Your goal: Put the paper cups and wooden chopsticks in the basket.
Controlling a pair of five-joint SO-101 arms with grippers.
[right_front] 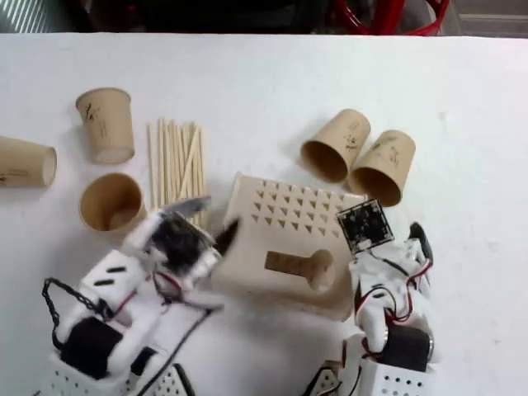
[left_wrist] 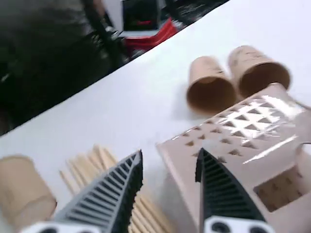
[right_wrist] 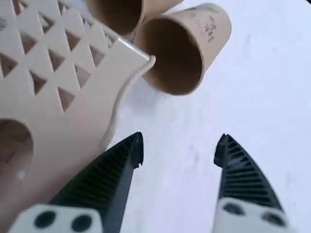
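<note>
Five paper cups (right_front: 105, 124) are noted on the table (right_front: 264, 74): three left of the wooden chopsticks (right_front: 176, 161), two tipped over beside the basket (right_front: 285, 219) (perforated wall facing up). Between chopsticks and basket the left gripper (left_wrist: 170, 160) is held wide, empty. By the tipped cups the right gripper (right_wrist: 180, 143) is likewise spread, empty.
</note>
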